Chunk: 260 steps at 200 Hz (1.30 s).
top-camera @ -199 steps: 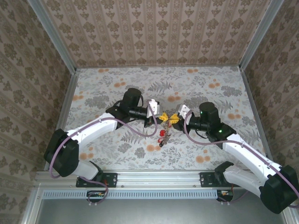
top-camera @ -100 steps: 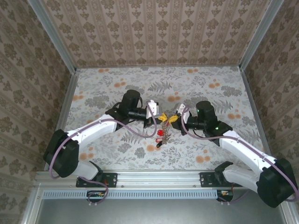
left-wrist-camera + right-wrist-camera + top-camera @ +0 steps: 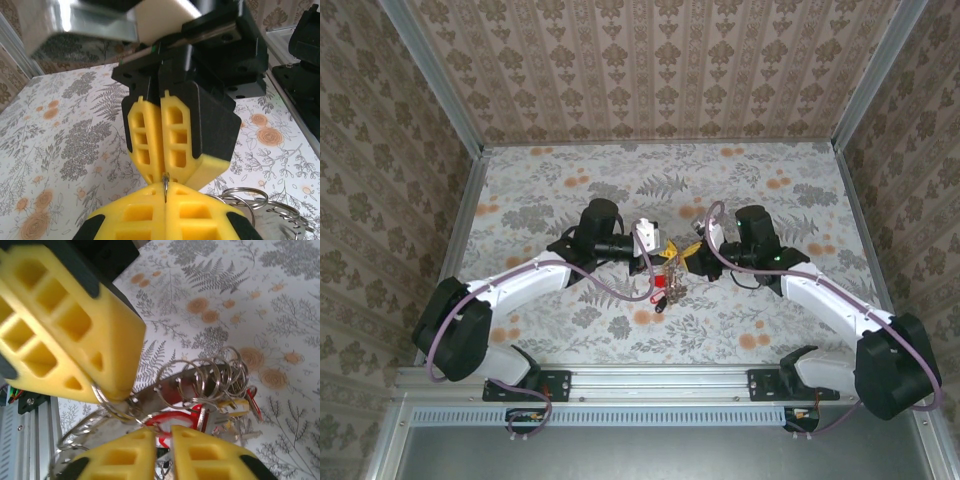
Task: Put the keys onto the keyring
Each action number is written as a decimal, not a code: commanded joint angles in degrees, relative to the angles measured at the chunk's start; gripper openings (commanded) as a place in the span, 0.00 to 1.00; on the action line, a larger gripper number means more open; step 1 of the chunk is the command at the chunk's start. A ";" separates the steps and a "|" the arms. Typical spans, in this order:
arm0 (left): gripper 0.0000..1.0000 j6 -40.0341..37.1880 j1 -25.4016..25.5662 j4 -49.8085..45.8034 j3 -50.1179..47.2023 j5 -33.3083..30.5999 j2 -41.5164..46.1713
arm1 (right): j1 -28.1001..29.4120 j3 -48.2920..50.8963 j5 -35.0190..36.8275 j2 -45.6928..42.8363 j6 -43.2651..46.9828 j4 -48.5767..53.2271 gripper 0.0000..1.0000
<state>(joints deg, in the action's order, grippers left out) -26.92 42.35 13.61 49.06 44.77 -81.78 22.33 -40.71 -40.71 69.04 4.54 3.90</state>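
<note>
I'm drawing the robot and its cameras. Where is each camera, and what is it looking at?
Top camera: above and behind the arms, looking down on the table; both arms show, jaws tip to tip by the keys.
Left wrist: on the left arm, looking along its yellow fingertips at the right jaws, head-on.
Right wrist: on the right arm, looking past its fingertips at the left jaws and the wire rings.
Shared: both wrist views catch the rings and flowery table.

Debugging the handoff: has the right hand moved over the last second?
Yes. The right hand slid left over the table, toward the left hand.
</note>
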 commanded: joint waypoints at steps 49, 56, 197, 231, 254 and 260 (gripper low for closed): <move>0.00 -0.11 0.32 1.82 0.94 2.57 2.95 | -0.35 -1.90 9.70 -8.11 7.54 4.93 0.34; 0.00 -0.07 0.34 1.60 1.04 2.68 3.05 | -0.32 -1.37 9.75 -9.50 9.91 4.93 0.34; 0.00 -0.14 0.41 -3.99 4.71 7.17 2.27 | 1.40 0.63 -2.35 -9.58 27.63 -2.50 0.31; 0.00 -0.10 0.54 -4.06 5.05 7.21 2.06 | 1.46 0.54 -2.76 -8.33 26.80 -3.64 0.29; 0.00 -0.23 0.51 -4.44 5.28 7.20 2.09 | 1.58 0.34 -3.22 -7.36 26.70 -3.64 0.25; 0.00 -0.27 0.54 -4.67 5.31 7.17 2.06 | 1.63 0.36 -3.17 -7.17 26.71 -3.70 0.24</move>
<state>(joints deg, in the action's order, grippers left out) -26.94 42.39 8.58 51.11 49.36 -80.82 23.53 -39.48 -41.43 60.97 31.31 1.50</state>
